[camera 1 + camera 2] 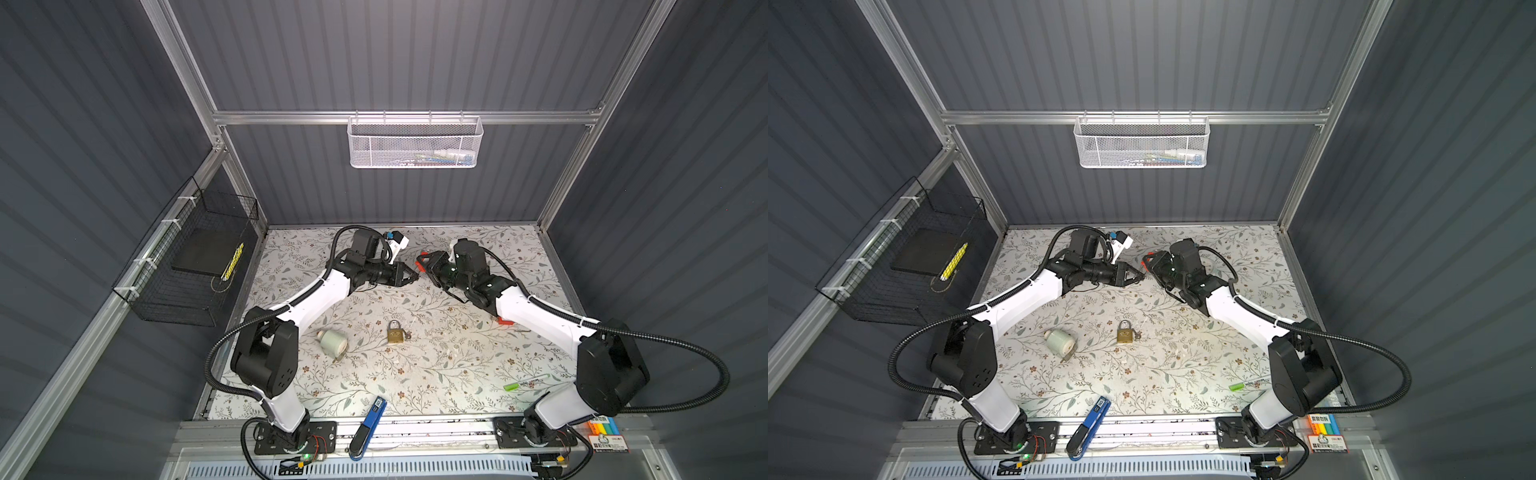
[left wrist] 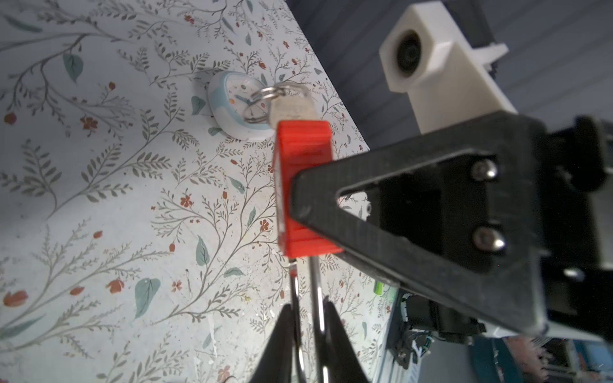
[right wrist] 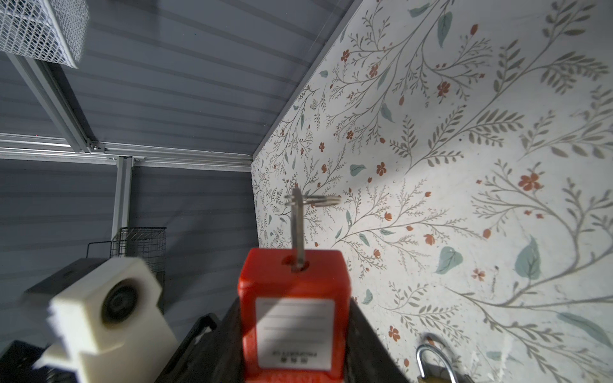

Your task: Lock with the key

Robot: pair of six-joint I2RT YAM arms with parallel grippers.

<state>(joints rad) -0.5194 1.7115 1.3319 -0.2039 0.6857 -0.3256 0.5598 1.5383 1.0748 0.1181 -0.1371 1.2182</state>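
My right gripper (image 3: 293, 348) is shut on the body of a red padlock (image 3: 293, 308) and holds it in the air over the back of the table. A silver key (image 3: 298, 232) with a key ring (image 3: 315, 199) sticks out of the padlock's keyhole. In the left wrist view the red padlock (image 2: 305, 185) has its steel shackle (image 2: 315, 298) running between the fingers of my left gripper (image 2: 306, 308), which is shut on it. In both top views the left gripper (image 1: 415, 276) (image 1: 1142, 275) meets the right gripper (image 1: 428, 266) tip to tip.
A brass padlock (image 1: 397, 332) with a small key lies mid-table, and a pale green container lies to its left. A blue tool (image 1: 370, 424) sits at the front edge and a green marker (image 1: 523, 382) at the front right. A black wire basket (image 1: 187, 266) hangs on the left wall and a white one (image 1: 415, 141) at the back.
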